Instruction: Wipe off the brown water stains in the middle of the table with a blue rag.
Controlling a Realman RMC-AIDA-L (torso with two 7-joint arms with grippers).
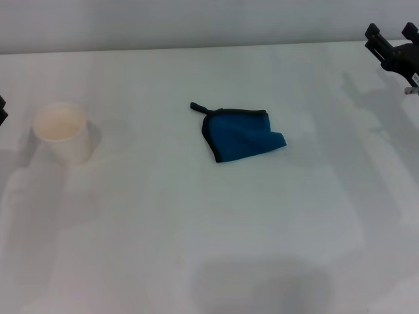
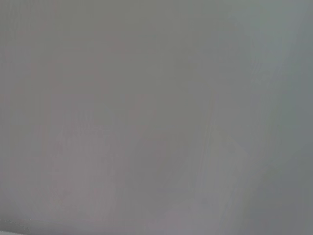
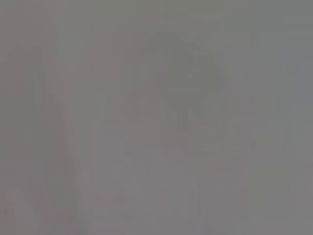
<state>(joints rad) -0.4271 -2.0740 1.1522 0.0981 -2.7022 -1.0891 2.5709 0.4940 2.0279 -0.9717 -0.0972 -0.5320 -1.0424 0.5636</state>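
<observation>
Rag [image 1: 243, 135] lying crumpled mid-tabletop [image 1: 196, 248], no brown stain showing | right claw [image 1: 393, 47] hovering at far right corner, gaping, empty | left claw barely peeking at left edge, state unreadable | stage: wiped or pending, undecidable

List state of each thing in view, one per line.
blue rag: crumpled, flat on the table, nothing touching it.
paper cup: upright, on the robot's left side, looks empty.
table: white; no brown stain discernible.
right tool: raised at the far right corner, fingers apart, holding nothing.
left tool: only a sliver at the left edge; state unreadable.
</observation>
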